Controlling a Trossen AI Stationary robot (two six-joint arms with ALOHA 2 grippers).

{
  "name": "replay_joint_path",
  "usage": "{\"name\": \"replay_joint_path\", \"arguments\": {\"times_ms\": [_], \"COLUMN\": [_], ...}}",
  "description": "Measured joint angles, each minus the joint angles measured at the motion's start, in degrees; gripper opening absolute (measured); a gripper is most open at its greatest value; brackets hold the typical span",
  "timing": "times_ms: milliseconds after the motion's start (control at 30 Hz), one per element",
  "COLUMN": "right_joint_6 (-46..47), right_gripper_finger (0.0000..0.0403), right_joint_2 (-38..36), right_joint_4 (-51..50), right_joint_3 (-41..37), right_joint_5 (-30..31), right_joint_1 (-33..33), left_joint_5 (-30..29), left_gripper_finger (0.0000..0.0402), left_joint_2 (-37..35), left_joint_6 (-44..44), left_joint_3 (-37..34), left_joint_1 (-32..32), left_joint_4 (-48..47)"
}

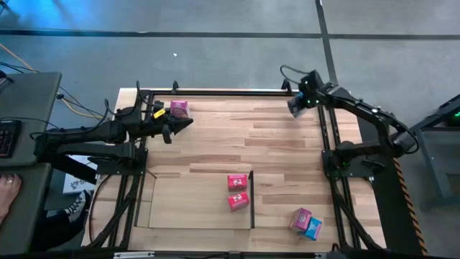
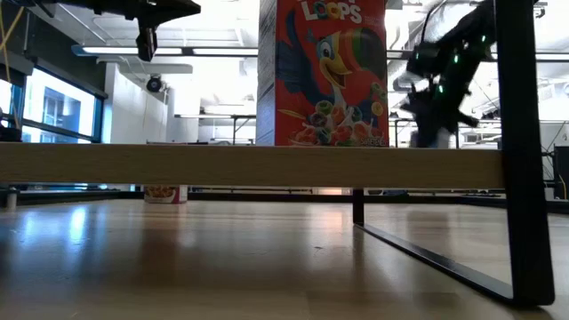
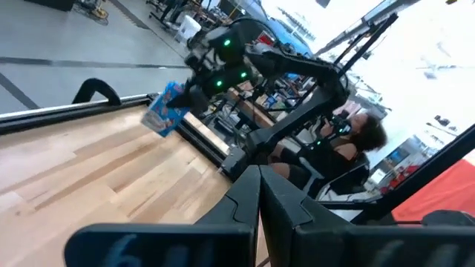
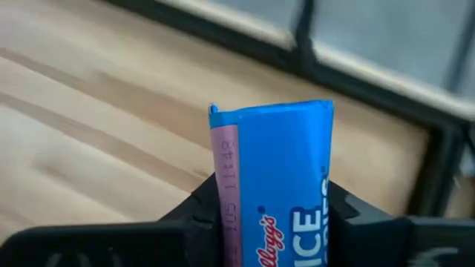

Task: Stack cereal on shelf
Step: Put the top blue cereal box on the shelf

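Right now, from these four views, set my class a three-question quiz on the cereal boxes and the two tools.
1. Multiple choice: what is in the right tool? A) a red box B) a blue cereal box C) nothing
2. True or false: both red boxes sit on the shelf.
3. Fill in: the box just beyond the left tool is coloured ____.

Key: 1 B; 2 true; 3 pink.

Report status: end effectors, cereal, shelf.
Right end effector shut on blue box, far right corner. Left end effector shut, empty, beside pink box. Two red boxes on shelf. Nothing blocking.
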Motion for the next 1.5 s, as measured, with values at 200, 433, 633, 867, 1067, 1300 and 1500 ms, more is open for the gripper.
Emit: {"name": "replay_joint_path", "arguments": {"times_ms": [200, 433, 633, 867, 1067, 1300, 1500], "right_joint_6": [2.5, 11.0, 17.0, 16.9, 11.4, 2.0, -3.6], "right_gripper_finger": [0.0110, 0.0113, 0.0113, 0.0114, 0.0114, 0.0114, 0.0114], "right_joint_2": [-5.1, -4.0, 5.4, 24.1, 38.4, 50.7, 56.8], "right_joint_4": [1.9, 6.4, 9.8, 7.8, -1.9, -13.8, -15.7], "right_joint_3": [8.6, 18.6, 27.5, 46.6, 64.2, 77.1, 78.8], "right_joint_5": [-11.9, -11.7, -3.4, -1.8, -3.3, -8.8, -9.9], "right_joint_1": [5.3, 28.0, 48.1, 60.5, 64.2, 64.9, 65.0], "left_joint_5": [-3.0, -10.0, -10.3, -9.9, -7.6, -6.9, -6.9], "left_gripper_finger": [0.0000, 0.0000, 0.0000, 0.0000, 0.0000, 0.0000, 0.0000], "left_joint_2": [0.2, 0.1, 0.0, 0.0, 0.0, 0.0, 0.0], "left_joint_6": [1.4, 7.7, 10.2, 11.6, 10.8, 10.8, 10.8], "left_joint_3": [0.0, 0.0, 0.0, 0.0, 0.0, 0.0, 0.0], "left_joint_1": [0.0, 0.0, 0.0, 0.0, 0.0, 0.0, 0.0], "left_joint_4": [5.6, 9.7, 9.9, 9.9, 9.7, 9.6, 9.6]}}
